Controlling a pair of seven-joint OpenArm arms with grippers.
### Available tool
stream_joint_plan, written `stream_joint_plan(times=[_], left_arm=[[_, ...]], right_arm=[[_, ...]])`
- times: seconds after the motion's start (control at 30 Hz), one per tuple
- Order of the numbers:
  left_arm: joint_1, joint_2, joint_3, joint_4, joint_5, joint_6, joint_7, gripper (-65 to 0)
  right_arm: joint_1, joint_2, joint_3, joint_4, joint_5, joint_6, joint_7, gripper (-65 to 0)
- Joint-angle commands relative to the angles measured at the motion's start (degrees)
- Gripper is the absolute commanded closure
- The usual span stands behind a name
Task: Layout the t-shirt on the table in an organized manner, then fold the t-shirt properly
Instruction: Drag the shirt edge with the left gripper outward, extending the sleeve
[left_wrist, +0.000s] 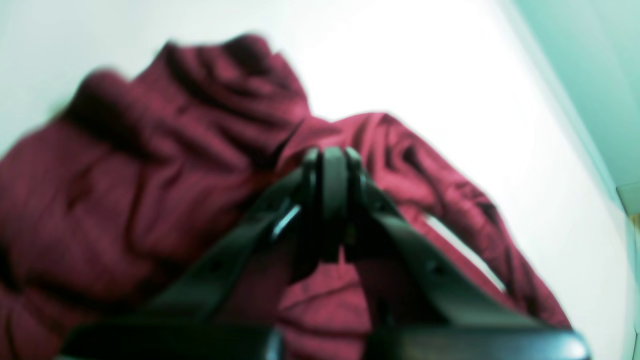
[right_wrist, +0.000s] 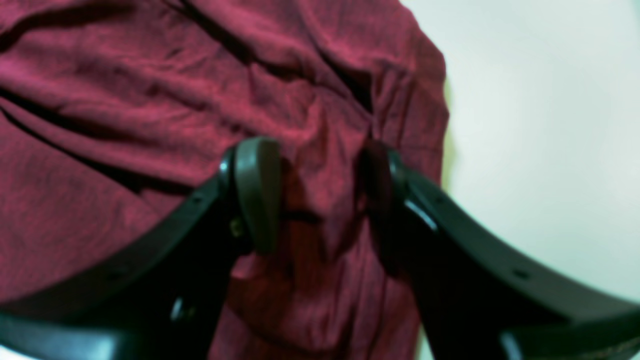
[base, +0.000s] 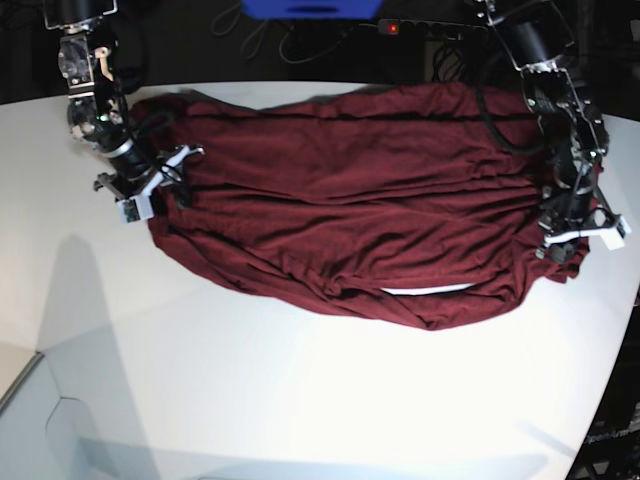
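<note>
A rumpled t-shirt (base: 340, 220) is pinched by the closed left hand (left_wrist: 334, 156); fabric is straddled by the right hand's (right_wrist: 320, 180) parted jaws on the counter (base: 300, 400).

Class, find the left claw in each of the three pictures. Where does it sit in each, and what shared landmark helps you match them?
Left wrist: the left claw is at centre, pads pressed together over the t-shirt.
Right wrist: not in it; the claw there is the right claw.
Base: at the right edge, on the shirt's end.
Shared landmark: the maroon t-shirt on the white table.
</note>
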Motion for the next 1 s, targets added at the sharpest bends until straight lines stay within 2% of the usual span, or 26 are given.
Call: stream_joint_plan(times=[0.0, 0.13, 0.3, 0.43, 0.53, 0.67, 0.73, 0.83, 0.97], left_arm=[[-2.15, -2.01, -0.17, 2.48, -0.24, -0.66, -1.91, -0.4], [-6.81, -6.84, 3.09, 4.32, -0.24, -0.66, -2.0, -0.4], [-16.04, -14.93, 10.91, 3.8, -0.15, -0.66, -2.08, -0.4], [-23.6, -19.59, 17.59, 3.62, -0.15, -0.66, -2.08, -0.4], [-29.58, -21.35, 23.31, 2.57, -0.15, -0.75, -2.0, -0.4], [-35.73, -21.7, 30.69, 1.33, -0.68, -1.01, -2.08, -0.4], [-37.66, -21.7, 33.85, 1.6, -0.76, -3.83, -2.08, -0.4], [-38.54, -21.52, 37.9, 3.27, -0.24, -10.77, -1.64, -0.4], [-36.87, -23.46, 42.56, 7.23, -0.24, -19.74, -0.15, -0.4]], right_arm=[[-0.2, 0.63, 0.19, 0.35, -0.2, -0.11, -1.53, -28.1], [-0.2, 0.71, 0.19, 0.35, -0.2, -0.11, -1.53, -28.1], [-0.29, 0.71, 0.19, 0.35, -0.2, -0.11, -1.53, -28.1], [-0.47, 0.71, 0.28, 0.35, -0.2, -0.11, -1.53, -28.1], [-0.47, 0.71, 0.28, 0.26, -0.2, -0.11, -1.53, -28.1], [-0.47, 0.71, 0.28, 0.26, -0.2, -0.11, -1.53, -28.1], [-0.47, 0.71, 0.28, 0.26, -0.2, -0.11, -1.53, -28.1], [-0.47, 0.63, 0.28, 0.26, -0.2, -0.11, -1.53, -28.1], [-0.47, 0.63, 0.28, 0.26, -0.2, -0.11, -1.53, -28.1]])
